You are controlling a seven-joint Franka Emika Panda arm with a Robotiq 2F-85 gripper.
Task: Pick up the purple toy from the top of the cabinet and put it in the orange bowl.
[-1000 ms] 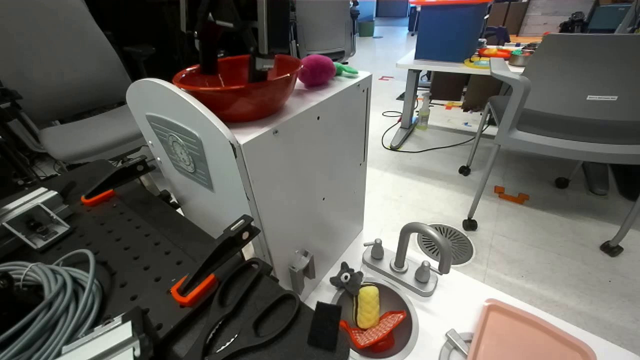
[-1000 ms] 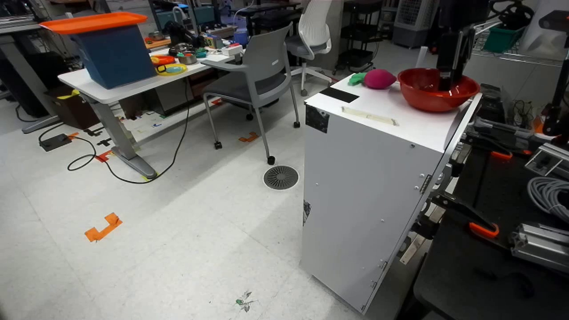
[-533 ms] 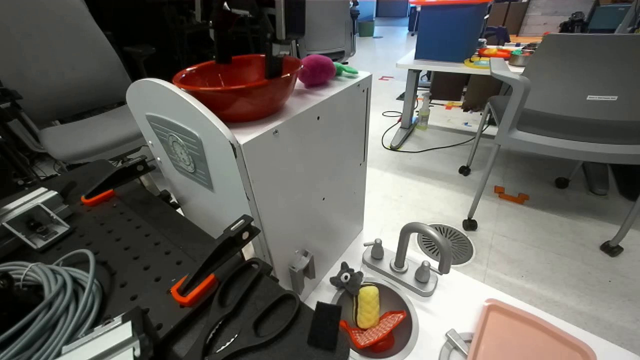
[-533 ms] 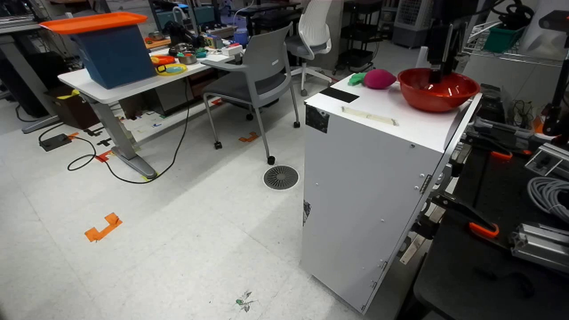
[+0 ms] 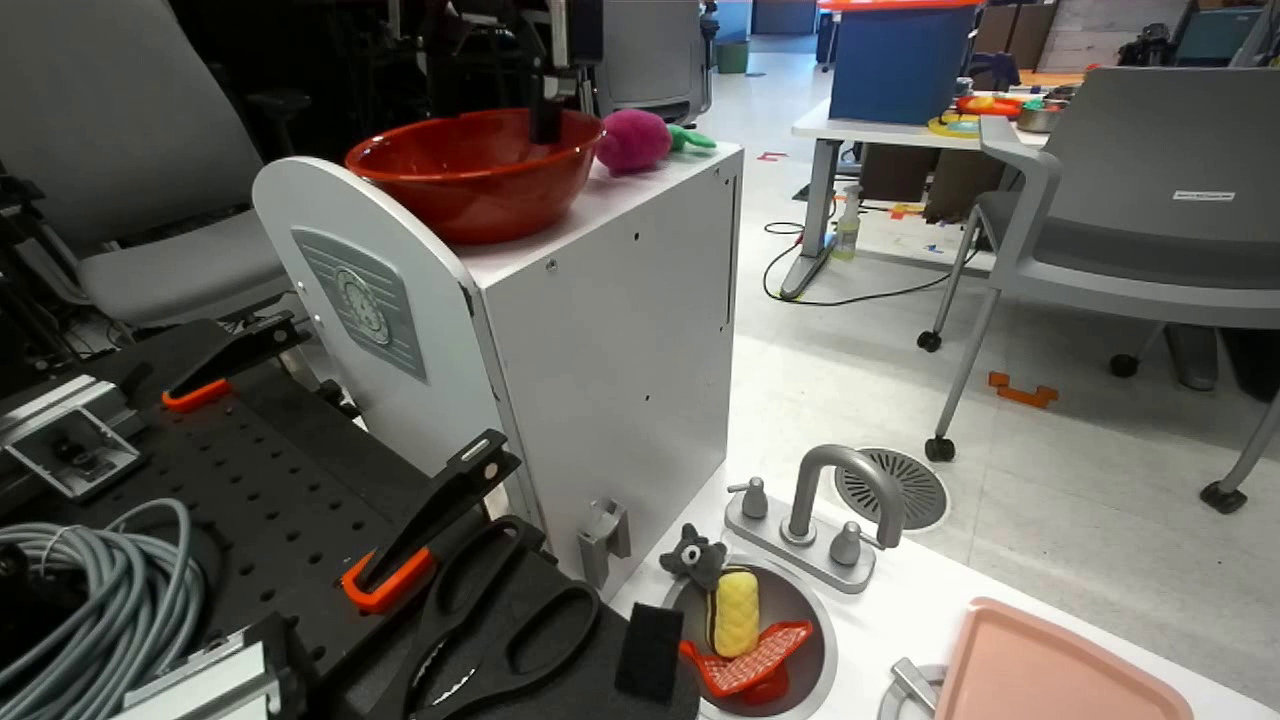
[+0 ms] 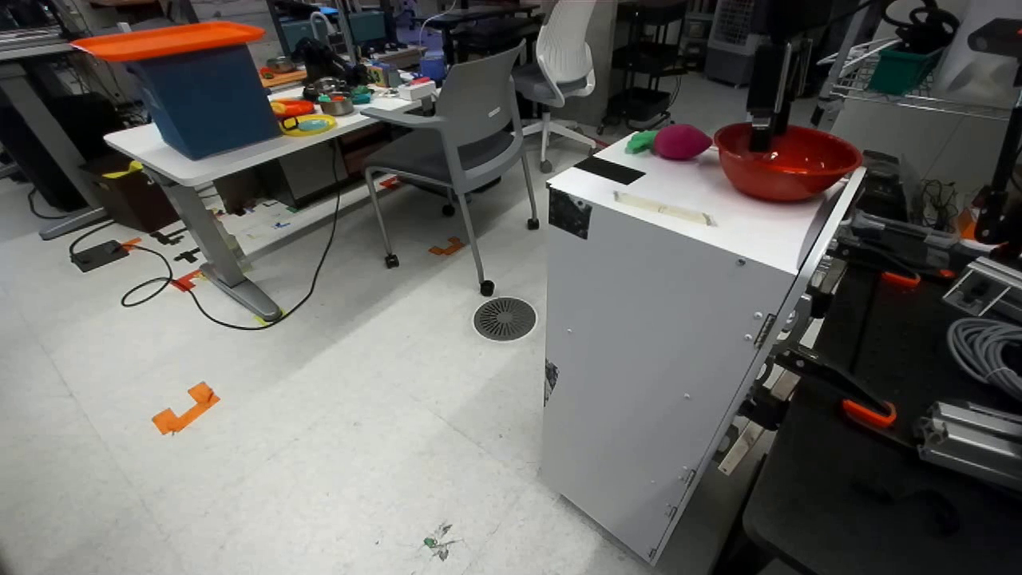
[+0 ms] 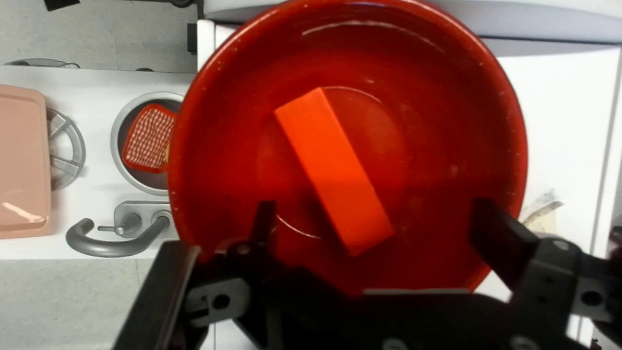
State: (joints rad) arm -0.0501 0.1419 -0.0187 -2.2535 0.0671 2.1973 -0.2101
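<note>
Only wrist view showing orange block (image 7: 335, 170) in orange bowl (image 7: 447, 116) by cabinet's (image 6: 639, 343) door edge; gripper (image 7: 373, 204) gaping wide; chair label (image 5: 1203, 196) looking illegible.

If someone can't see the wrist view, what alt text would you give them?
A glossy red-orange bowl, seen from above, holds a bright orange block lying slantwise. The gripper spans the bottom of the picture, open wide and holding nothing. At left are a round sink, a faucet and a pink tray.

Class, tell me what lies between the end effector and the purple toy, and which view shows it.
The orange bowl: in both exterior views, its toy-side rim comes between the end effector and the purple toy.
</note>
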